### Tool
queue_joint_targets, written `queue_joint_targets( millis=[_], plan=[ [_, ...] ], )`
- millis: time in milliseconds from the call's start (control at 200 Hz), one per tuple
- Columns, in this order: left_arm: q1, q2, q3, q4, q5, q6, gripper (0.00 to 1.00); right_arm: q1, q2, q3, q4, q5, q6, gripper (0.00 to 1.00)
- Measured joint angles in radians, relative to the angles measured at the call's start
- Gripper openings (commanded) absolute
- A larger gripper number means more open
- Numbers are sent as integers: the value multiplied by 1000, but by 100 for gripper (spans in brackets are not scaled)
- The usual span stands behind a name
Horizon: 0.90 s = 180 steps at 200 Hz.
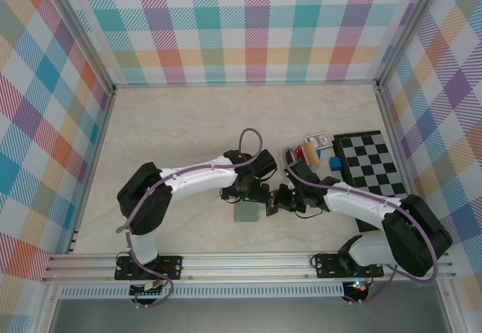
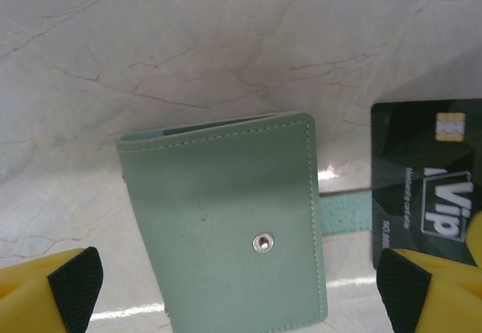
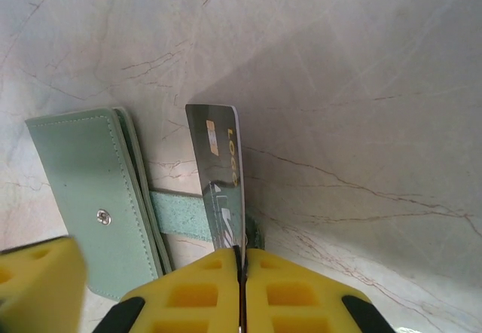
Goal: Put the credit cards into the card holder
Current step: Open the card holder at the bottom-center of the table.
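Dark plastic credit card [image 3: 218,167] pinched edge-on in closed right gripper [image 3: 241,261], likely for slotting; sage-green folding card holder [image 2: 226,220] laid shut, straddled untouched by wide-open left gripper [image 2: 241,291].

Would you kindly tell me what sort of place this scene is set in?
Most likely a robot-testing booth in a lab: pastel plaid panels wall in a marble-look tabletop, an aluminium rail carries the left arm and right arm, and small props such as a checkerboard are laid out.
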Motion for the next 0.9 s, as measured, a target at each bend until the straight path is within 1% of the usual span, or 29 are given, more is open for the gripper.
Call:
queue_joint_targets(
  millis=[215,400,500,540,690,755,840,900],
  plan=[
    [-9,93,77,-51,-50,-19,96,-3,4,-10,37,-15,15,8],
    [-9,133,81,-75,-72,-26,92,-11,4,-21,45,-15,19,8],
    [-9,154,81,-76,-79,-27,89,-16,4,-21,45,-15,19,8],
    [-9,161,81,-76,-82,-28,85,-17,4,-21,45,-15,19,8],
    [-11,166,89,-75,-84,-29,82,-17,4,-21,44,-14,19,8],
    [-11,165,90,-75,-86,-31,76,-17,4,-21,43,-14,19,8],
    [-13,150,91,-75,-91,-27,70,-17,4,-21,39,-11,19,8],
    [-13,126,86,-75,-95,-29,68,-18,3,-21,35,-6,19,8]
  ],
)
